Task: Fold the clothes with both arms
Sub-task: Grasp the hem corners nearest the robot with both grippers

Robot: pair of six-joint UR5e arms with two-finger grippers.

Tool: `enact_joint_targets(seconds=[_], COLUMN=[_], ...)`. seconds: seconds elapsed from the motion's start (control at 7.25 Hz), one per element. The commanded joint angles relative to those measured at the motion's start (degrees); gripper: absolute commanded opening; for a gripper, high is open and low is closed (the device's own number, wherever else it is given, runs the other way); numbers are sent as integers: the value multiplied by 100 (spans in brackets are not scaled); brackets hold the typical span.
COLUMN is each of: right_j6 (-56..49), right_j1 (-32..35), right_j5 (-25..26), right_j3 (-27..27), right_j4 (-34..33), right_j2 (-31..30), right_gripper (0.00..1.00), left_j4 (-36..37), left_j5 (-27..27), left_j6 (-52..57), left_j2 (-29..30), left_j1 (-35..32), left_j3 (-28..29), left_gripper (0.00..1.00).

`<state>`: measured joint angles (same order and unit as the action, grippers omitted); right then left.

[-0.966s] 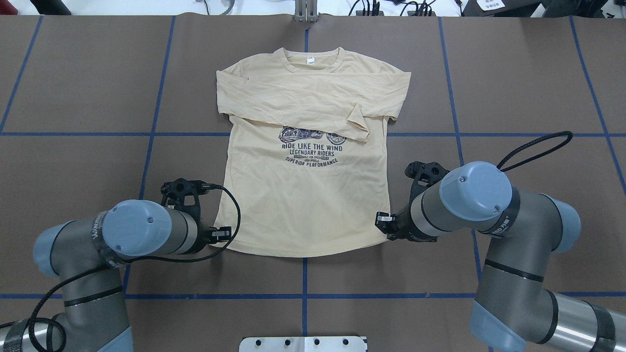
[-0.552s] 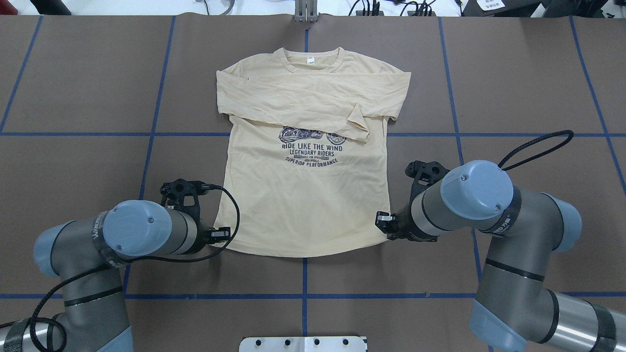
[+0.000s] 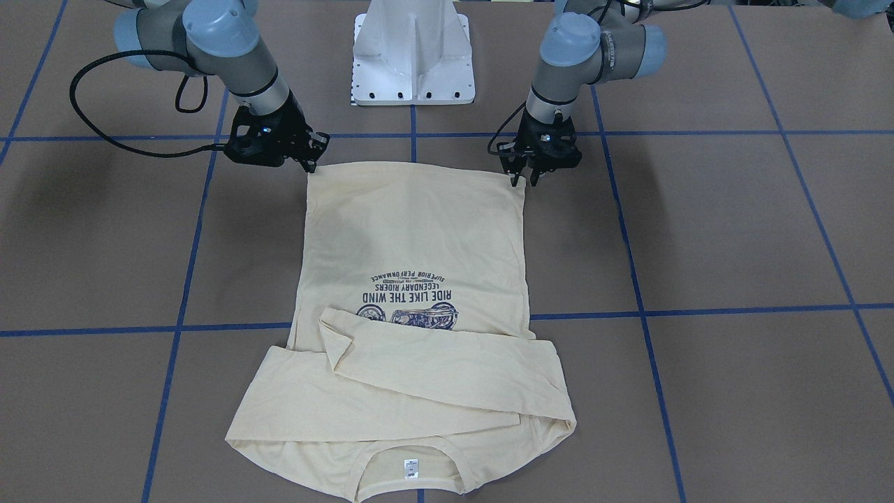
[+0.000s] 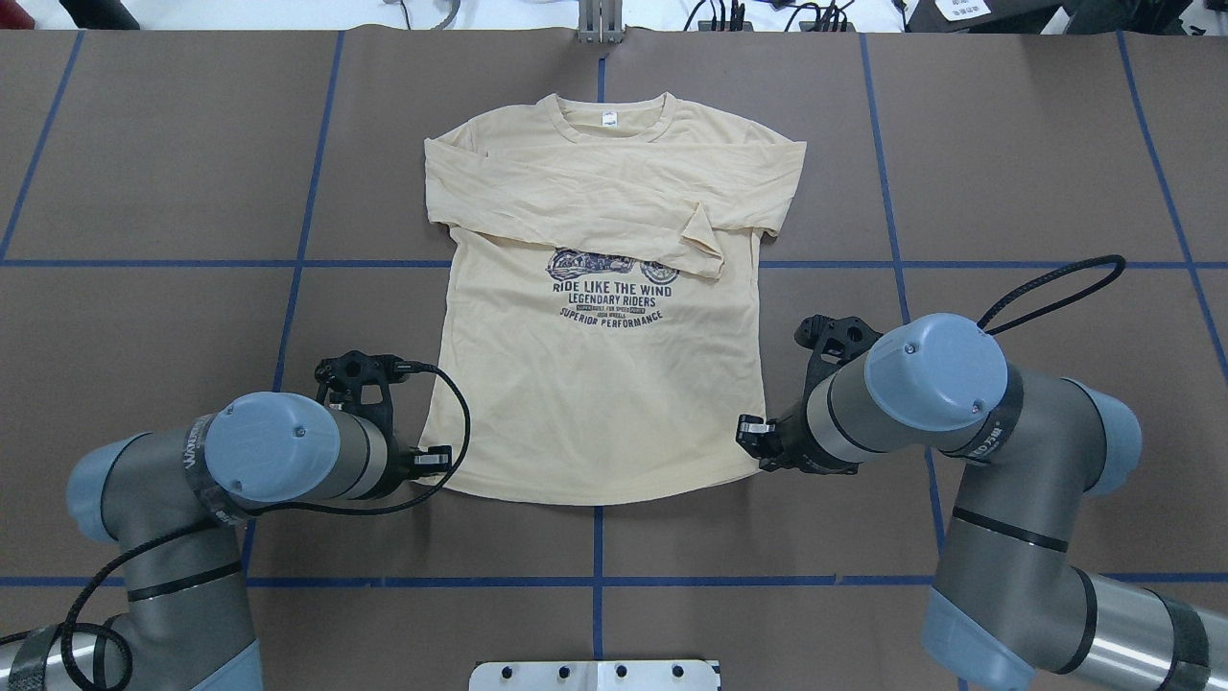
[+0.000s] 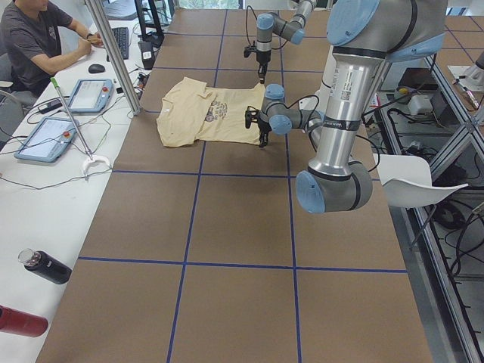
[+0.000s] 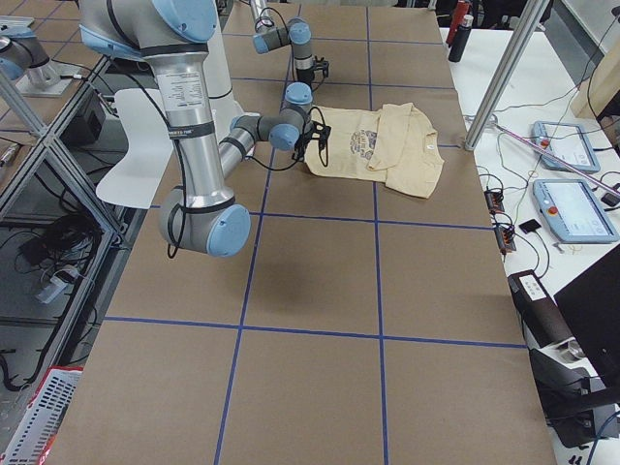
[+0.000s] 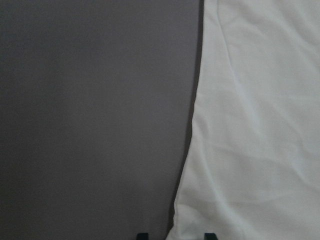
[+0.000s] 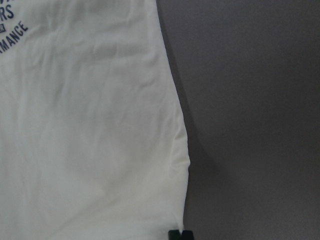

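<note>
My left gripper (image 3: 524, 180) stands at the near left hem corner of the shirt (image 4: 595, 403), fingers parted, with the corner's edge between them in the wrist view. My right gripper (image 4: 751, 434) stands at the near right hem corner, fingertips drawn together; I cannot tell whether cloth is pinched. The shirt is pale cream-yellow and lies flat, print up, mid-table (image 4: 144, 336), hem toward me. Its body carries a navy motorcycle print (image 4: 611, 288) with lettering. Beyond that, both long sleeves (image 4: 576, 197) are folded across the chest, lightly wrinkled. Farthest is the collar (image 4: 608, 134) with a small white label (image 4: 608, 118).
</note>
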<state>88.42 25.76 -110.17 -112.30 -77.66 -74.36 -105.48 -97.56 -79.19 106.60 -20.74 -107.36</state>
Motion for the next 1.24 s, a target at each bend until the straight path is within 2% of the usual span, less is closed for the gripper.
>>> enact_joint_targets(seconds=[0.0,0.14,0.28,0.41,0.55,1.1], right_j6=[0,0,0,0,0,-26], right_j1=[17,26,43,70,79,114], right_j5=[-23,-23,-31,-92,-93,-119], right_j3=[-3,-3,-3,-3,-3,-3], right_j4=[-4,-4,-4,5,5,5], right_j2=[0,0,0,0,0,0], right_gripper=[0,0,0,0,0,0], left_j4=[1,10,1,10,10,184], left_j5=[0,0,0,-9,-9,-44], left_j6=[0,0,0,0,0,0], left_j2=[1,1,1,1,1,10], left_j1=[0,0,0,0,0,-17], left_j3=[4,-4,-4,-4,-13,-319], left_gripper=[41,41,34,14,0,0])
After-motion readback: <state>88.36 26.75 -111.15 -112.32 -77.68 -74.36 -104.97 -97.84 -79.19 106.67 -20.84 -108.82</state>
